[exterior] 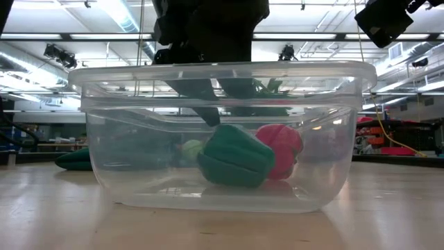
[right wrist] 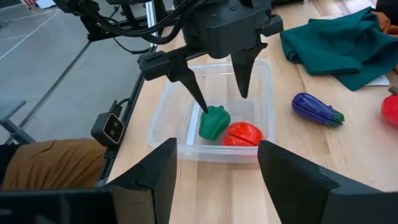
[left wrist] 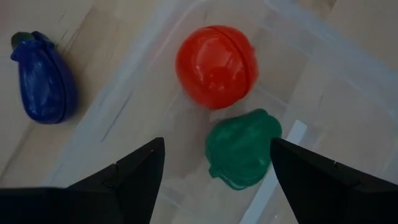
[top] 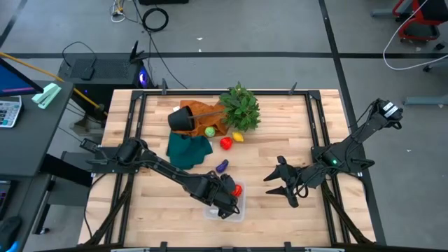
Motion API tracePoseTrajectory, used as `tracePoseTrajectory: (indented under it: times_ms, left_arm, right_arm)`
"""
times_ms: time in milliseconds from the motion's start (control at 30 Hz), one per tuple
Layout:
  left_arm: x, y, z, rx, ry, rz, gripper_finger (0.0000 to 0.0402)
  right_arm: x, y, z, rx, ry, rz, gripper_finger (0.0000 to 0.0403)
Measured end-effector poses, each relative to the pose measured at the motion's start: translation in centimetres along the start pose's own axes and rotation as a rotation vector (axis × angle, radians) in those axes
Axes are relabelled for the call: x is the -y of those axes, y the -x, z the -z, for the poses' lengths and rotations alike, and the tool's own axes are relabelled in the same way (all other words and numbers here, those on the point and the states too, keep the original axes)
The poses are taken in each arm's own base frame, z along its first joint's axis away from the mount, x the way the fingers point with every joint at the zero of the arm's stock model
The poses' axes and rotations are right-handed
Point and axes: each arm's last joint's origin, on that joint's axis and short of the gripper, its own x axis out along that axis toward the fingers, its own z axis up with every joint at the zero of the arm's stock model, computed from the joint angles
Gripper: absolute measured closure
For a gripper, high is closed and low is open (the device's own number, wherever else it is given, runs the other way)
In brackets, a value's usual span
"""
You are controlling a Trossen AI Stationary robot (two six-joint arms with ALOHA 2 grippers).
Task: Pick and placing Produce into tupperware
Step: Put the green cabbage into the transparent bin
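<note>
The clear tupperware [top: 212, 212] [exterior: 222, 69] [right wrist: 161, 121] sits near the table's near edge. In it lie a red round piece [left wrist: 216, 65] [right wrist: 242, 134] and a dark green pepper [left wrist: 242, 152] [right wrist: 214, 122] [exterior: 236, 156], both resting on its floor. My left gripper [right wrist: 222, 102] [left wrist: 216, 143] hangs open over the tub, pointing down, with the pepper below and between its fingers. The purple eggplant [top: 222, 166] [right wrist: 317, 109] lies just beyond the tub. A red piece [top: 226, 143], a yellow one [top: 238, 137] and a light green one [top: 209, 131] lie farther back. My right gripper [top: 278, 189] waits open to the tub's right. My left gripper comes from above with its fingers spread inside the tub's opening. One fingertip [right wrist: 200, 107] stands right at the top of the green pepper [right wrist: 211, 113], which lies on the tub floor. I cannot tell whether it touches it.
A black pot [top: 183, 117] lies tipped on an orange-brown cloth at the far middle, beside the bushy leafy plant [top: 240, 106]. A dark green cloth [top: 187, 150] lies left of the loose produce. Bare wood stretches to the table's right and near left.
</note>
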Motion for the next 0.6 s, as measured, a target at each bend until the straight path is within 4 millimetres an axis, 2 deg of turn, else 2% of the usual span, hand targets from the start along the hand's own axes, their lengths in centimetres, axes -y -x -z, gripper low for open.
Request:
tracePoseTrajectory:
  times_ms: [133,300,467,600]
  left_arm:
    - [-0.5,0.2,-0.5,-0.003,-0.007,-0.011,0.0108]
    - [-1.6,2.1,-1.8,0.008,-0.058,-0.039,0.0114]
    - [-4.3,4.0,-2.6,0.026,-0.062,-0.22,0.0122]
    - [-6.6,4.4,-3.2,-0.015,-0.043,-0.348,0.0122]
  right_arm:
    - [0.0,0.0,0.0,0.0,0.0,0.0,0.022]
    - [0.0,0.0,0.0,0.008,0.016,0.017,0.022]
    - [0.1,0.0,-0.1,0.022,0.033,0.045,0.022]
    - [0.3,0.0,-0.2,0.055,0.069,0.119,0.022]
